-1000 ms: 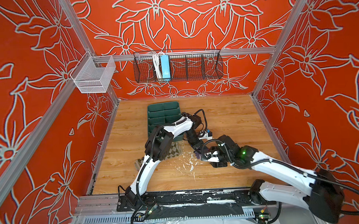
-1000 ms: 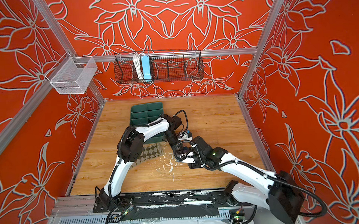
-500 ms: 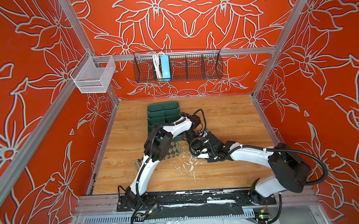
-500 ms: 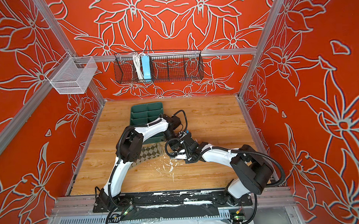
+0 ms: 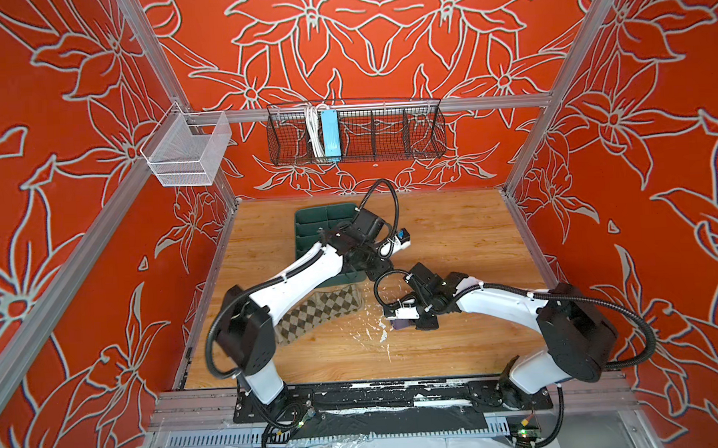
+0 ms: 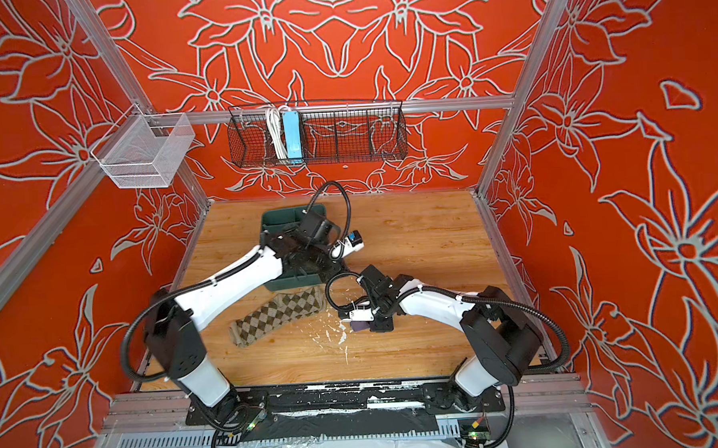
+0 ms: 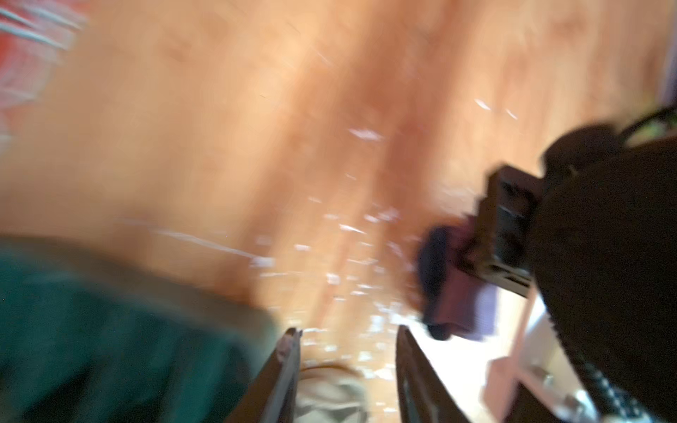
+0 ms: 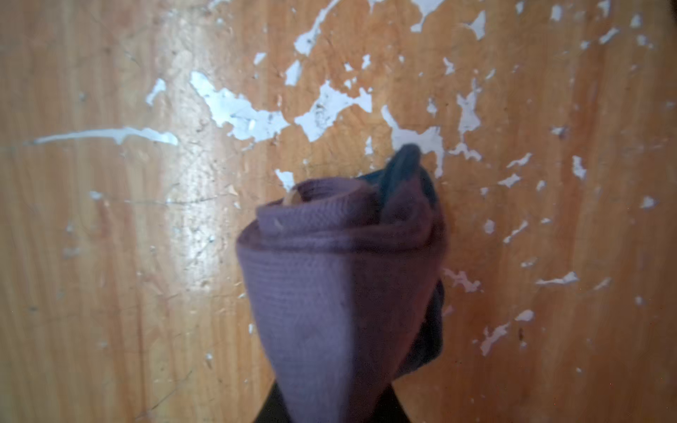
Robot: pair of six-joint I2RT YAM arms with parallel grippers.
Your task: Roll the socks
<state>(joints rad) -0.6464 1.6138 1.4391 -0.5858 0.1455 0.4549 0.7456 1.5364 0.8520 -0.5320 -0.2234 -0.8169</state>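
Rolled purple sock (image 8: pixel 340 278), flat argyle sock (image 5: pixel 317 314) nearby

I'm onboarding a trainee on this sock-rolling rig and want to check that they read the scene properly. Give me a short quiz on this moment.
1. True or false: the argyle sock is already rolled up.
2. What is the right gripper holding? A) the purple sock, rolled into a bundle; B) the argyle sock; C) nothing.
3. In a word: are the jaws of the left gripper open or shut?

Key
1. False. It lies stretched out flat.
2. A.
3. Open, with nothing between them.
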